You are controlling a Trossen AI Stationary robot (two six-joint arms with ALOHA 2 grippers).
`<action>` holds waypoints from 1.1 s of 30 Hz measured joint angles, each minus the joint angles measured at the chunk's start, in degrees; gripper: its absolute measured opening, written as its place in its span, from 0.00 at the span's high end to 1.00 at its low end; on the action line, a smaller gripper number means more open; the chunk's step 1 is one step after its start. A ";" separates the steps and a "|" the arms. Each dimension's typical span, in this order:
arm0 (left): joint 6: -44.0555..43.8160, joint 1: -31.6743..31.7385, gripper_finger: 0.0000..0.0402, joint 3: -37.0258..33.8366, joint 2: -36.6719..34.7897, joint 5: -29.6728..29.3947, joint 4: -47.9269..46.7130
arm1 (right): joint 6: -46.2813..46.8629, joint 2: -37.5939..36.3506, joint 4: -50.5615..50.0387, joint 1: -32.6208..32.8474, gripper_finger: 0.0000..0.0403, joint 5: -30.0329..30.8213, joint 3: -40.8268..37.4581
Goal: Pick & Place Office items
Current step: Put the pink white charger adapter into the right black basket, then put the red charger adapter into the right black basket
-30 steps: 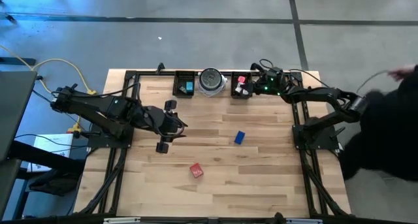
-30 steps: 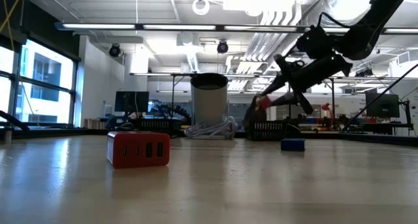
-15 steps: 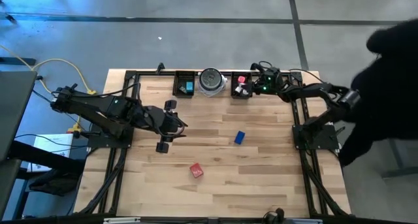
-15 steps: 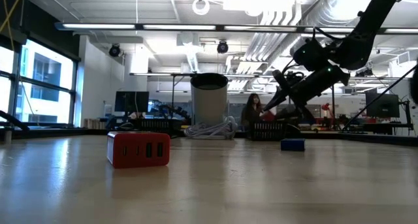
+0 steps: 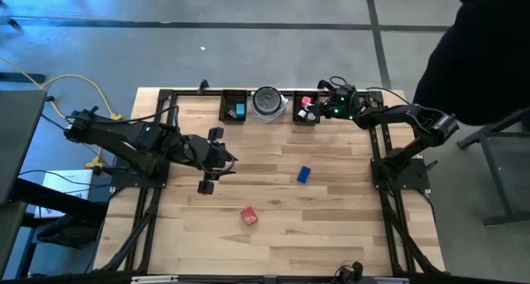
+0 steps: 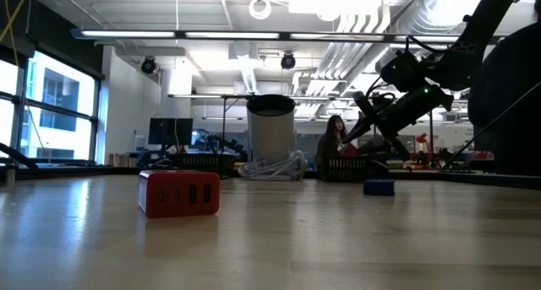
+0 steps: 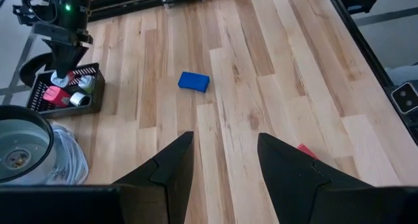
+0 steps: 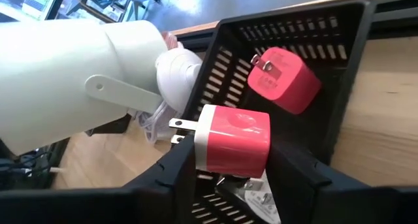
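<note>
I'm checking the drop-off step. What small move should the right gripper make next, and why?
Probably open the fingers. The right gripper holds a pink-and-white charger just above the right black tray, where another pink charger already lies. In the high view it hangs right over that tray, so releasing should drop the charger inside.

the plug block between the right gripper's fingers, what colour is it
Pink-red with a white face, the charger shows best in the right wrist view.

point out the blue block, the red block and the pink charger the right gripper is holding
blue block [image 5: 304,175], high view, its top face
red block [image 6: 179,194], low view, its front face with slots
pink charger [image 8: 233,140], right wrist view, its pink body
</note>
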 joint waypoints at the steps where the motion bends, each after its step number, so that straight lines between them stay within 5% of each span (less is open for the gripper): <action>1: -0.04 0.00 0.60 -0.18 0.00 0.00 -0.06 | 0.01 0.00 -0.01 -0.01 0.63 0.04 0.00; 27: 0.55 0.07 0.60 -1.66 0.02 -0.11 1.05 | -2.88 -0.02 -0.49 -0.07 0.55 1.82 0.00; 33: 0.77 0.07 0.60 -1.66 0.02 -0.31 0.88 | -4.97 -0.10 5.91 -1.23 0.54 -6.49 0.00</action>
